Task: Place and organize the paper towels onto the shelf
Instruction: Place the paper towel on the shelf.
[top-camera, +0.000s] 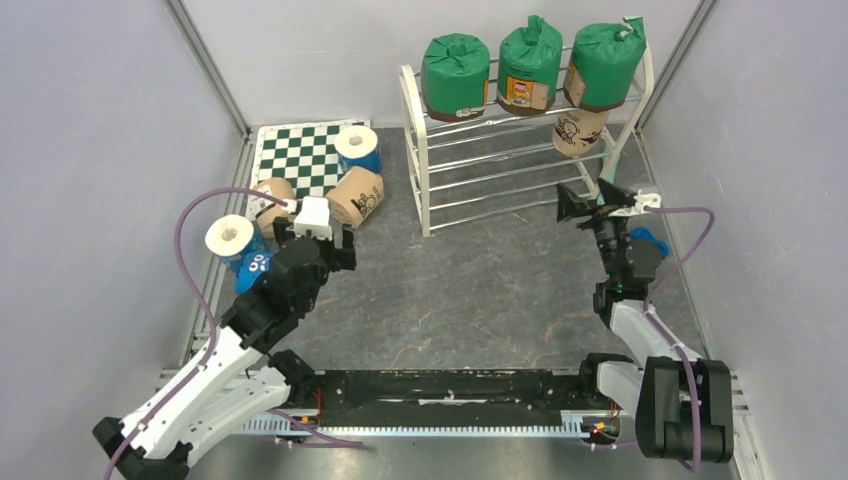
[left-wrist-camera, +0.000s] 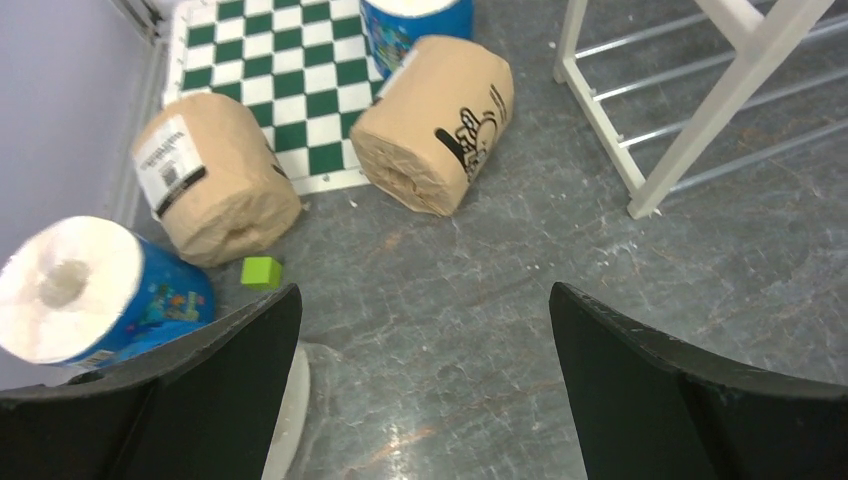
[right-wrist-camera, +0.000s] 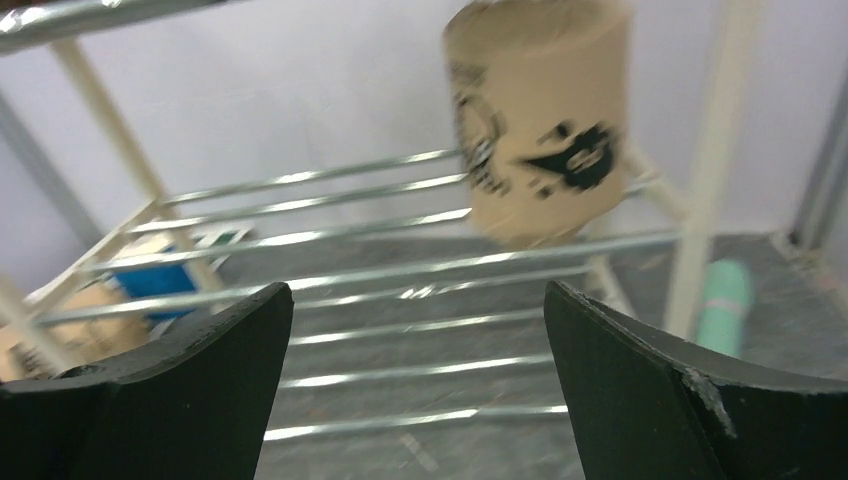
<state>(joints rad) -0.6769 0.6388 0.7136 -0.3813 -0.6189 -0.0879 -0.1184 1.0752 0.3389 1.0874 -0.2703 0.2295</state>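
Three green paper towels (top-camera: 528, 68) stand on the top tier of the white shelf (top-camera: 420, 150). A tan one (top-camera: 577, 130) sits at the right end of the tier below, and also shows in the right wrist view (right-wrist-camera: 545, 110). On the floor lie two tan rolls (left-wrist-camera: 432, 125) (left-wrist-camera: 215, 175) and a blue-wrapped roll (left-wrist-camera: 95, 290). Another blue-wrapped roll (top-camera: 357, 150) stands on the checkered mat. My left gripper (left-wrist-camera: 425, 290) is open above bare floor, short of the tan rolls. My right gripper (right-wrist-camera: 417, 290) is open and empty, facing the shelf's rods (right-wrist-camera: 400, 270).
A green-and-white checkered mat (top-camera: 300, 150) lies in the back left corner. A small green cube (left-wrist-camera: 261, 272) sits by the left tan roll. A blue toy (top-camera: 650, 240) lies beside the right arm. Grey walls close in both sides.
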